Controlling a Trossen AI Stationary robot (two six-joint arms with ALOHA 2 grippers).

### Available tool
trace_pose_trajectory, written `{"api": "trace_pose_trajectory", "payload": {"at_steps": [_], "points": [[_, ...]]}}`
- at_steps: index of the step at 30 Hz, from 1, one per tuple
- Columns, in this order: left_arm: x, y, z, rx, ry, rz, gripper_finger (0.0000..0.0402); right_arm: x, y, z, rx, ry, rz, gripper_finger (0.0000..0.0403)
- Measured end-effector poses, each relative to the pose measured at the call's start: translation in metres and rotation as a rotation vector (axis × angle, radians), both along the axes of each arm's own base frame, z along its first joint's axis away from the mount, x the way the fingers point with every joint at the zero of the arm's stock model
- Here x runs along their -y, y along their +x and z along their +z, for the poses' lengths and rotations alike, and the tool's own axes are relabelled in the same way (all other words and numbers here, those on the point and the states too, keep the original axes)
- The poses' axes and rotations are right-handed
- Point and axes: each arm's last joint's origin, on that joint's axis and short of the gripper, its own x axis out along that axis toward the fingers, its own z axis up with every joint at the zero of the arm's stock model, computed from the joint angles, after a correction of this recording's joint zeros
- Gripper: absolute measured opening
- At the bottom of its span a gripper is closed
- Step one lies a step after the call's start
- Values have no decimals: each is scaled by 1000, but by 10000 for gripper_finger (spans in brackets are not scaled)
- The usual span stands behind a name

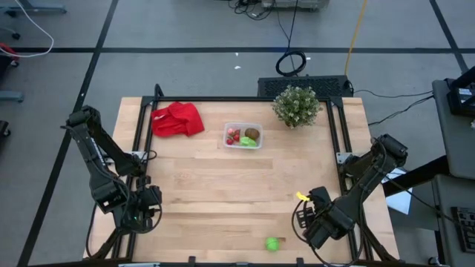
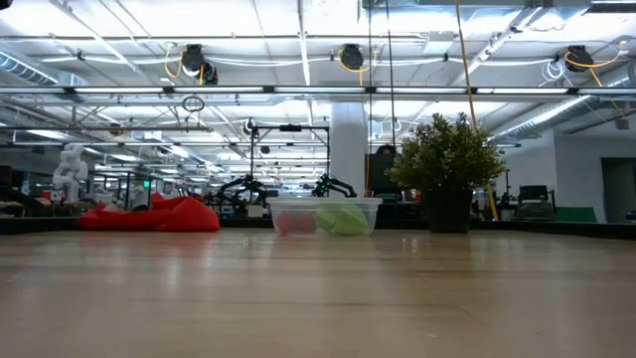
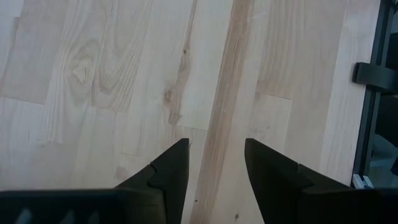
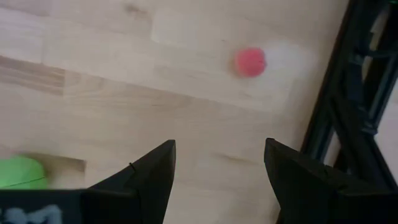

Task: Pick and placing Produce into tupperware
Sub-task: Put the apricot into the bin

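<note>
Pale wooden bench (image 1: pixel 223 185) carries the clear tupperware (image 1: pixel 243 136) near its far edge, between a red cloth (image 1: pixel 177 119) and a potted plant (image 1: pixel 297 105); inside sit red pieces, 1 brown oval and a green piece. Another green piece (image 1: pixel 272 243) lies loose at the near edge, just beside the right pincer (image 1: pixel 306 222) (fingers parted, nothing between them). A small red piece (image 4: pixel 250 61) lies ahead of that pincer. Left pincer (image 1: pixel 142 215) hovers at the near-left corner, partly open and holding nothing.
</note>
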Motion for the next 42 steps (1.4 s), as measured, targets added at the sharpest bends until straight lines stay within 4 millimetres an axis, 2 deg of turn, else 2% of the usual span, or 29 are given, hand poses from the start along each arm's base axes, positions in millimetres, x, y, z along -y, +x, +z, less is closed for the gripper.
{"api": "trace_pose_trajectory", "payload": {"at_steps": [6, 11, 20, 26, 31, 42], "points": [[0, 0, 0, 0, 0, -1, 159, 8, 0, 1, -25, -21, 5, 235], [0, 0, 0, 0, 0, -1, 159, 29, -6, -6, 8, 20, -3, 235], [0, 0, 0, 0, 0, 0, 159, 67, -42, -48, 105, 104, -66, 235], [0, 0, 0, 0, 0, 0, 159, 82, -57, -72, 171, 167, -105, 235], [0, 0, 0, 0, -1, 4, 159, 86, -62, -86, 168, 167, -110, 235], [0, 0, 0, 1, -1, 4, 159, 87, -63, -97, 161, 197, -108, 235]]}}
